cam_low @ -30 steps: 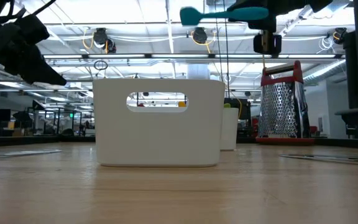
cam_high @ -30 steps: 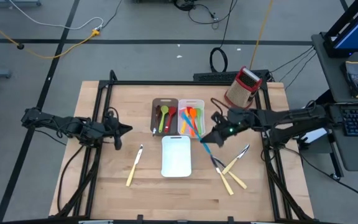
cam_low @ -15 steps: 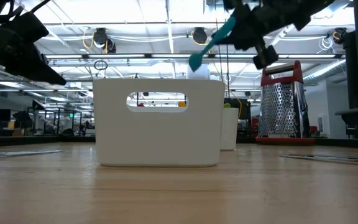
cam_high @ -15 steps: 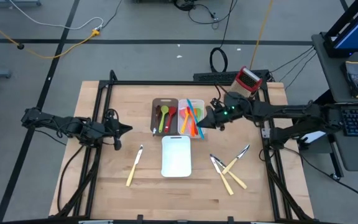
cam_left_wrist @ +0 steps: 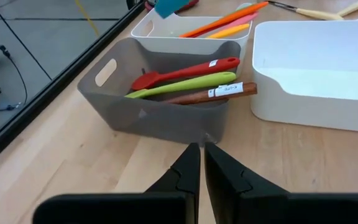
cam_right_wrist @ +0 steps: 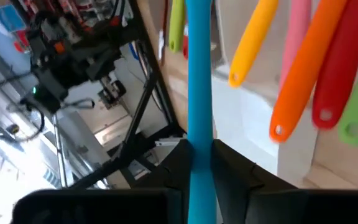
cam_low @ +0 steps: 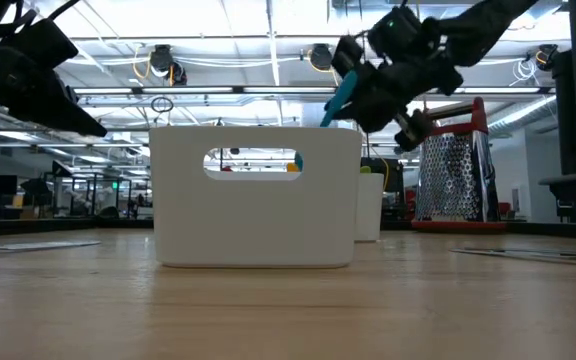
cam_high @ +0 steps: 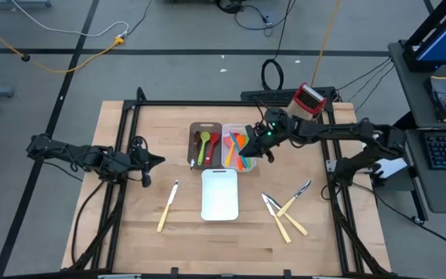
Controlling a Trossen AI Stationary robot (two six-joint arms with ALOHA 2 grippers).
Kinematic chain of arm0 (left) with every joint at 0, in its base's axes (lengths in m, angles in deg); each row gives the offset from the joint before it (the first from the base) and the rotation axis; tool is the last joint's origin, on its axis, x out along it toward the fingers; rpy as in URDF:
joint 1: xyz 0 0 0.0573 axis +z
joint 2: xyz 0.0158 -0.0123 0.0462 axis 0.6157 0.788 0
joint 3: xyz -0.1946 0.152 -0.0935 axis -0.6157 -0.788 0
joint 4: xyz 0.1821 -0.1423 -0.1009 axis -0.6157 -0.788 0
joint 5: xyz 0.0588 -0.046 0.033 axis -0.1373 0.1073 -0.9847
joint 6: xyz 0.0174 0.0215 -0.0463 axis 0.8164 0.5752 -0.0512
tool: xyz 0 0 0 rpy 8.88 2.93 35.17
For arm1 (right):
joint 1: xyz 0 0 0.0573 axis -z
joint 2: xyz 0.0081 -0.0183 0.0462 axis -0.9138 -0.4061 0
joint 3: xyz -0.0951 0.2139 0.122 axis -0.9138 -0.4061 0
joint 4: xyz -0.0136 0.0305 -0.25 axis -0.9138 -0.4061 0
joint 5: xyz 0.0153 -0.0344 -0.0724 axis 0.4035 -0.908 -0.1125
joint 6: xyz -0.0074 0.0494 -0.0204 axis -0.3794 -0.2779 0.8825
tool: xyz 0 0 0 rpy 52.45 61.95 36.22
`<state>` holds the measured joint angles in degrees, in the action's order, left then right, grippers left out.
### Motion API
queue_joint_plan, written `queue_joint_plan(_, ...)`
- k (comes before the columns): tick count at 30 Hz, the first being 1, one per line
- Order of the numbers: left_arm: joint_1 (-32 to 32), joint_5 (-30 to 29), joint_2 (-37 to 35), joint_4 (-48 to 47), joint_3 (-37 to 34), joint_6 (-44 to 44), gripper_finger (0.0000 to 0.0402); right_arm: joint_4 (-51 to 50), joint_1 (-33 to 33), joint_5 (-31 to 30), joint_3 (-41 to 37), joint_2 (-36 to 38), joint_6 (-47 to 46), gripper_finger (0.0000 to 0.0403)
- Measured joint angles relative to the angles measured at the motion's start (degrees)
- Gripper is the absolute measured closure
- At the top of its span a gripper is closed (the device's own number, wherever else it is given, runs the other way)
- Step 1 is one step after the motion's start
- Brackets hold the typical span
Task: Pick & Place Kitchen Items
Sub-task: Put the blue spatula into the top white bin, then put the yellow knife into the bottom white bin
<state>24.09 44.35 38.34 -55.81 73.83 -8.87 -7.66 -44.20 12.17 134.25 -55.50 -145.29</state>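
Observation:
My right gripper (cam_high: 260, 141) hovers over the far white tray (cam_high: 250, 129), shut on a blue spatula (cam_right_wrist: 197, 74). That tray holds orange, pink and other spoons (cam_right_wrist: 300, 74). Beside it, the dark-brown tray (cam_left_wrist: 154, 115) holds a red spatula (cam_left_wrist: 185, 70), a green spoon (cam_left_wrist: 185, 84) and a brown one (cam_left_wrist: 210, 93). Cream-handled knives lie flat on the table at the near left (cam_high: 167, 205) and near right (cam_high: 285, 215). My left gripper (cam_left_wrist: 202, 149) waits shut over the table's left side (cam_high: 149, 160), holding nothing. My right gripper pinches the blue spatula's handle (cam_right_wrist: 199, 134) between its two fingers, which lie across it. The fingers come from the table's right, slanting a little downward. The spatula slants head-down over the far white tray, its head (cam_left_wrist: 166, 7) above the tray's rim; whether it touches anything inside I cannot tell.
An empty white tray (cam_high: 220, 194) stands in front of the two filled trays and blocks the low view (cam_low: 256, 195). A red-and-metal box grater (cam_high: 307, 103) stands at the far right, just behind my right arm. Bare wood lies at the near left and near right.
My right gripper has gone toward the far edge and leftward, sinking from mid-table to above the far white tray while rolling its wrist. The blue spatula has tipped from level to head-down with it.

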Motion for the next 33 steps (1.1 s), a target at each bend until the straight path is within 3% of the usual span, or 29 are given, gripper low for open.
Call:
queue_joint_plan(10,0.00,0.00,0.02,0.00,0.02,0.92,0.0373,2.44,1.80,0.92,-0.02,-4.75,-1.63,0.0360)
queue_joint_plan(18,0.00,0.00,0.02,0.00,0.00,0.90,0.0373,1.38,1.82,-6.08,-0.02,-4.88,-1.42,0.0355)
queue_joint_plan(33,0.00,0.00,0.02,0.02,0.00,0.88,0.0373,-1.34,1.71,-6.87,-0.02,-4.86,-0.80,0.0251)
